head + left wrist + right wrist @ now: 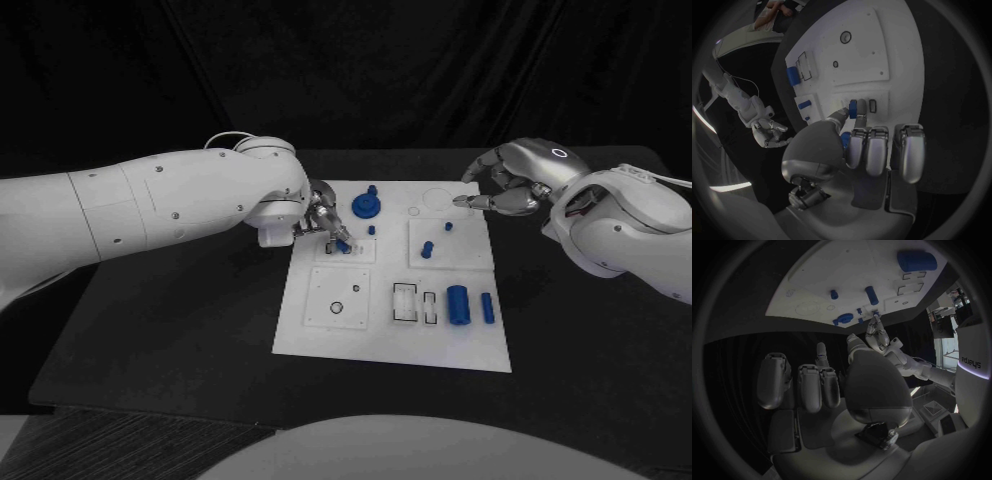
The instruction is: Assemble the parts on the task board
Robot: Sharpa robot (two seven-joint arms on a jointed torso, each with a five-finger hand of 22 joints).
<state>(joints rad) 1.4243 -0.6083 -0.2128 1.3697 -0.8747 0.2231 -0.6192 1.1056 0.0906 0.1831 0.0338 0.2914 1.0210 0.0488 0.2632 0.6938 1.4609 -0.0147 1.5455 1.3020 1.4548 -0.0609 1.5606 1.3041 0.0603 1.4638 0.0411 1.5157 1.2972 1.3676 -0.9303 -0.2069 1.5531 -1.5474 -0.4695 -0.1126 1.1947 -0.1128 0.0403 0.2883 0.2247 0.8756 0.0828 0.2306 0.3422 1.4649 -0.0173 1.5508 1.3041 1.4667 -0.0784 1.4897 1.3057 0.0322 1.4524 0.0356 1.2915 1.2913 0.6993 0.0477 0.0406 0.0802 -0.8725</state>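
Head view: left hand (320,222) down at the far-left part of the task board (325,330), thumb and a finger pinched on a small blue part (342,244) right over a rectangular slot there. Right hand (508,185) up off the board's far right edge, fingers curled in, nothing visibly held. Elsewhere on the board: a round blue part (366,206) at the far side, a blue peg (430,247) in the middle, a large blue cylinder (457,304) and a slimmer blue piece (488,308) near the front right.

Left wrist view: small blue part (852,108) clamped between fingertips (861,106), standing roughly upright at the slot. Hard to tell whether already seated or just touching the rim. Best done by keeping the part square to the slot, pressing straight down with light force, and letting go only once it stands flush; any tilt likely to jam it.

Right wrist view: right hand (826,385) curled and empty, well clear of the board; best kept there, out of the way.
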